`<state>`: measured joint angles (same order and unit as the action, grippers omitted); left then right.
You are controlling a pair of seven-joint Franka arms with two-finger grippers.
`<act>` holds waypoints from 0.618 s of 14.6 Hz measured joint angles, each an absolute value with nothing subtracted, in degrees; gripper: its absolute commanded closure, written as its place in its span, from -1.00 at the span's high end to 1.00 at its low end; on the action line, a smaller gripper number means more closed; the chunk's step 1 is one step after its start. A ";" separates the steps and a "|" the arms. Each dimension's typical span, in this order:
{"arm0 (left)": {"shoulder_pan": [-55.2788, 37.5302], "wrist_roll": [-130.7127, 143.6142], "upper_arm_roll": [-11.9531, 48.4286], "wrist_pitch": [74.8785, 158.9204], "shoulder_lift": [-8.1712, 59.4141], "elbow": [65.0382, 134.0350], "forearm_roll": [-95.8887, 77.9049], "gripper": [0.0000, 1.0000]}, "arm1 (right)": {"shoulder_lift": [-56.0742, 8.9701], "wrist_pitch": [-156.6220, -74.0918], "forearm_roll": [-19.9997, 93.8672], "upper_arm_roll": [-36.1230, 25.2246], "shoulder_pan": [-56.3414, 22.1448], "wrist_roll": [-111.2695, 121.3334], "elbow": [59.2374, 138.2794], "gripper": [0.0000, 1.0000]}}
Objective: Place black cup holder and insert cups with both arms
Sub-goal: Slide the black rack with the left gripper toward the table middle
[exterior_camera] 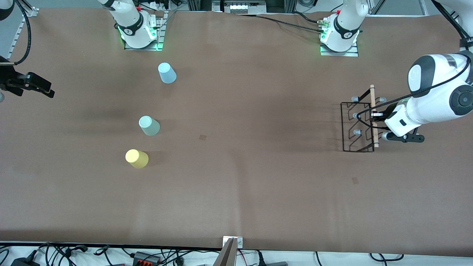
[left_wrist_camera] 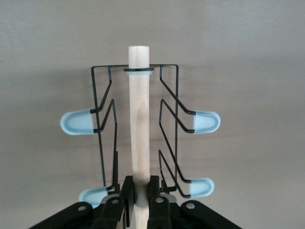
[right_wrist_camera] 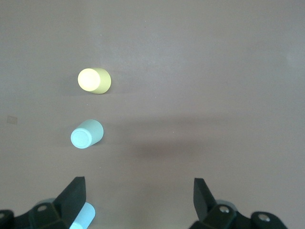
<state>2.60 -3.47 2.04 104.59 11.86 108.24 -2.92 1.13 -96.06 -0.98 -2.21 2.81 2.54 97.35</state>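
Left pincer (left_wrist_camera: 138,193) clamped on black cup holder's (exterior_camera: 356,127) unlabelled wooden rod (left_wrist_camera: 138,119).

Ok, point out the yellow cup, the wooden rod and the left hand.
yellow cup (exterior_camera: 136,158): front view, on its side wall.
wooden rod (left_wrist_camera: 138,119): left wrist view, mid-length of the rod.
left hand (left_wrist_camera: 139,186): left wrist view, between the fingertips shut on the rod.

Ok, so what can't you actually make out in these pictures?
- Lowest pegs of the black cup holder: left wrist view, partly covered by the left pincer.
- Light blue cup: right wrist view, cut off by the edge and a finger of the right pincer.
- Rack's base: front view, hidden under the arm.
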 measured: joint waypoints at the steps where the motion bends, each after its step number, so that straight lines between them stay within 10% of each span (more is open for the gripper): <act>1: 2.53 -2.32 3.10 102.67 12.24 106.02 -3.10 -0.99 | 1.13 -96.07 -0.98 -2.21 2.81 2.54 97.34 1.00; 9: -4.51 10.26 9.15 100.61 16.91 97.81 -7.74 -0.99 | 1.13 -96.07 -0.98 -2.20 2.81 2.55 97.34 1.00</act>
<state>-4.51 10.26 9.15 100.61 16.91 97.81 -7.74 1.13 -96.07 -0.98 -2.20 2.81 2.55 97.34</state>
